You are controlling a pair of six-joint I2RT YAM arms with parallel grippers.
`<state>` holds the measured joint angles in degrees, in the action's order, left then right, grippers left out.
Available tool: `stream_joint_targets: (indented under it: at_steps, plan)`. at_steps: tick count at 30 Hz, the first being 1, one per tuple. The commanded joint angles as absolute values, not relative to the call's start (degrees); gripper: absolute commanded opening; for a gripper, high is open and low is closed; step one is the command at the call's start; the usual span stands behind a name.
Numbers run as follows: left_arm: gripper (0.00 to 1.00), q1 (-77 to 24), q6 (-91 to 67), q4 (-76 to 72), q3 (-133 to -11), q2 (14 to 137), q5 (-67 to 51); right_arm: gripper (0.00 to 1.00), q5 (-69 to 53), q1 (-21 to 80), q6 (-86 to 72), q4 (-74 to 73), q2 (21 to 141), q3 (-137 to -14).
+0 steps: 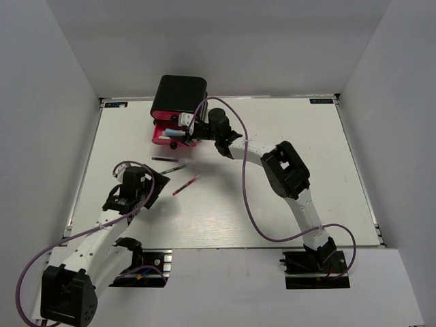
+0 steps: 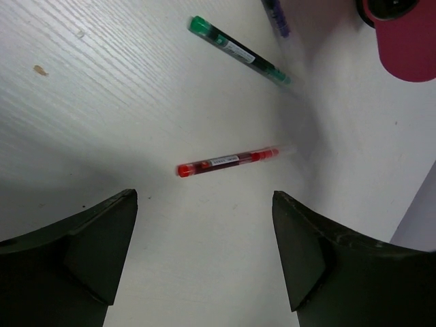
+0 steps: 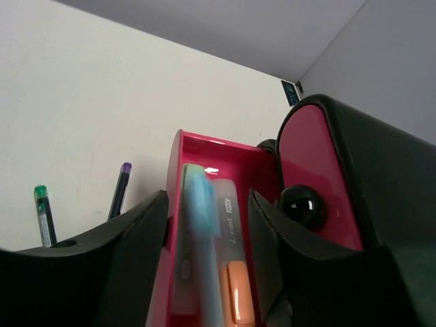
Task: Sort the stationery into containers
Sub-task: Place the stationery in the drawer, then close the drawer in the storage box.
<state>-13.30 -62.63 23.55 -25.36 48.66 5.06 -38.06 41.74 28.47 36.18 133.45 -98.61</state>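
Observation:
The black box of pink drawers stands at the back, its lowest drawer pulled open. My right gripper hovers over that drawer, open. In the right wrist view, a blurred blue marker lies between the fingertips, with an orange-grey marker beside it in the drawer. My left gripper is open and empty above the table, just short of a red pen. A green pen and a dark purple pen lie beyond it.
The three pens lie in a row on the white table between the arms: purple, green, red. A closed drawer front with a black knob sits above the open one. Grey walls enclose the table.

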Motion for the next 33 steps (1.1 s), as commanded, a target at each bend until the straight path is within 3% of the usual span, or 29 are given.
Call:
stream_joint_targets:
  at_steps: [1, 8, 11, 12, 14, 15, 16, 19, 26, 33]
  plan:
    - [0.90, -13.2, -62.8, 19.0, -25.0, 48.2, 2.3, 0.59, -38.4, 41.3, 27.8, 42.4, 130.2, -99.1]
    - [0.92, -13.2, -61.1, 15.0, -28.1, 54.6, 1.7, 0.59, -38.8, 40.3, 23.8, 48.4, 120.9, -90.0]
    - [0.85, -13.2, -60.5, 12.3, -29.4, 59.0, 3.2, 0.50, -37.9, 39.1, 21.4, 51.1, 115.3, -84.2]
    - [0.74, -13.2, -59.9, 10.0, -29.4, 60.6, 3.8, 0.38, -37.9, 38.2, 20.1, 51.2, 113.9, -82.7]
    - [0.59, -13.2, -59.9, 7.6, -31.2, 66.3, 4.9, 0.25, -37.9, 37.0, 19.9, 50.2, 108.4, -76.5]
    - [0.45, -13.2, -59.1, 5.1, -32.8, 68.3, 4.9, 0.19, -38.5, 36.6, 20.1, 48.7, 107.0, -73.0]
    - [0.40, -13.2, -58.0, 4.2, -33.9, 70.5, 5.4, 0.11, -38.9, 35.2, 20.6, 46.3, 104.2, -69.9]
    - [0.23, -13.2, -55.7, 3.0, -39.5, 78.6, 5.4, 0.06, -38.9, 33.0, 23.5, 40.4, 97.8, -63.2]
    - [0.28, -12.7, -48.6, 4.1, -51.7, 92.0, 6.6, 0.06, -37.2, 27.8, 26.3, 35.4, 86.3, -46.3]
    - [0.36, -12.7, -47.9, 4.1, -58.8, 99.0, 5.4, 0.06, -37.4, 25.4, 27.2, 32.8, 82.9, -43.1]
